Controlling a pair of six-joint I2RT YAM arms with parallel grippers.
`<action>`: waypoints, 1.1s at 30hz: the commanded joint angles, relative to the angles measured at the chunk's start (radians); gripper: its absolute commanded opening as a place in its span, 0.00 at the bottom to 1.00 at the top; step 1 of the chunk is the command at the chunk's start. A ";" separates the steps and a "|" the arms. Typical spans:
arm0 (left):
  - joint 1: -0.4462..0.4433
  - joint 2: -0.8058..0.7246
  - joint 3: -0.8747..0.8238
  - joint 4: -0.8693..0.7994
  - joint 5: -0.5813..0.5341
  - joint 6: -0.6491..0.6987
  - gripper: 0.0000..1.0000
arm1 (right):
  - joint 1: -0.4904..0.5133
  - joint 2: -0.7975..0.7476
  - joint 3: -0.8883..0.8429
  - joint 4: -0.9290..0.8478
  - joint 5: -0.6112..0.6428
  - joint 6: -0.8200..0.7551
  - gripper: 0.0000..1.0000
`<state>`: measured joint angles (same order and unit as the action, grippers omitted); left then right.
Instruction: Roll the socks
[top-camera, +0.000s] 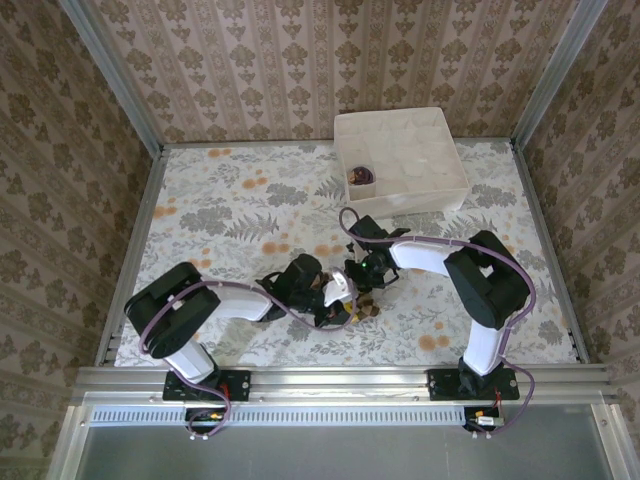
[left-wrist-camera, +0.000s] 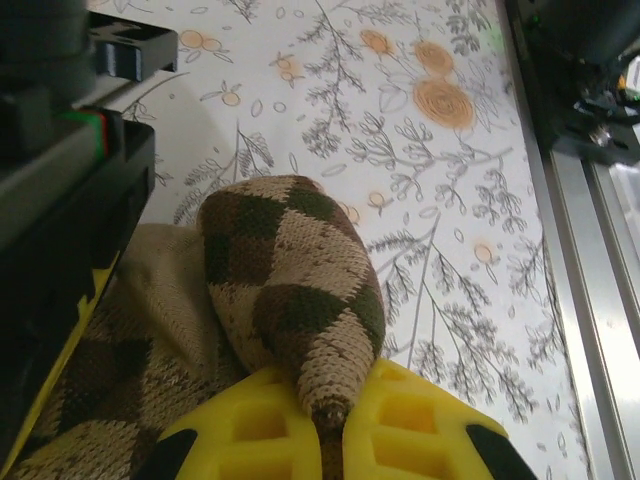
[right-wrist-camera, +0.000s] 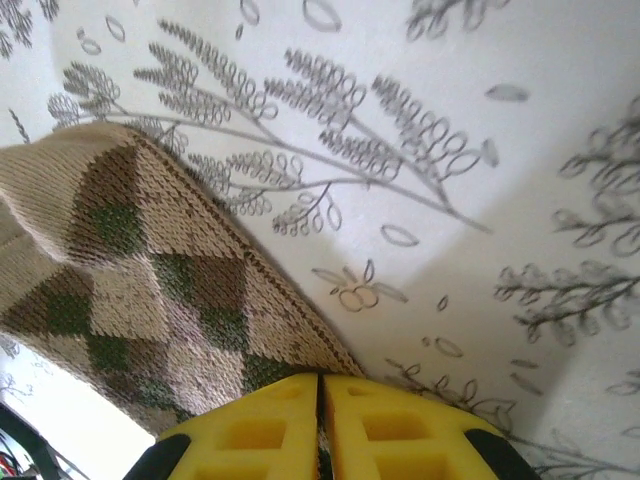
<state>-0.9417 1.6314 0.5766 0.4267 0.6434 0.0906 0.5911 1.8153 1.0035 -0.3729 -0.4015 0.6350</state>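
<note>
About half done, by the look of it: a dark purple bundle (top-camera: 360, 175) sits in one cell at the left of the white box (top-camera: 445, 150) in the upper right of the top view, and it reads as a sock already rolled (too small to be sure). The argyle sock (left-wrist-camera: 290, 270) is not yet a roll; it lies loosely bunched just below the centre of that view, between the two arms' ends. The left gripper (left-wrist-camera: 325, 415) is closed on a raised fold of it, which stands up from the yellow fingers (left-wrist-camera: 420, 430) at the bottom of the left wrist view like a blunt cone. The right gripper (right-wrist-camera: 320, 425) has its jaws slightly open at the bottom of its view; the sock's edge runs right up to them, though I cannot tell whether any cloth is pinched. The knit is coarse and soft, in brown, tan and dark green diamonds, with a plain tan part behind; the tablecloth (right-wrist-camera: 480, 150) is smooth and white, printed with grey fronds; the box looks like thin stiff card.
</note>
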 joint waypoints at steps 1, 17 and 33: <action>-0.003 0.036 0.047 -0.059 0.028 -0.109 0.00 | -0.042 0.022 -0.074 0.035 0.159 0.036 0.12; 0.009 0.186 0.103 -0.032 -0.077 -0.429 0.00 | -0.059 -0.451 -0.269 0.140 0.214 0.018 0.39; 0.090 0.301 0.157 -0.029 -0.036 -0.548 0.00 | -0.103 -0.552 -0.460 0.139 0.180 0.054 0.51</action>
<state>-0.8730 1.8751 0.7429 0.5098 0.6724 -0.4202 0.4911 1.2366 0.5285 -0.2401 -0.1940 0.6846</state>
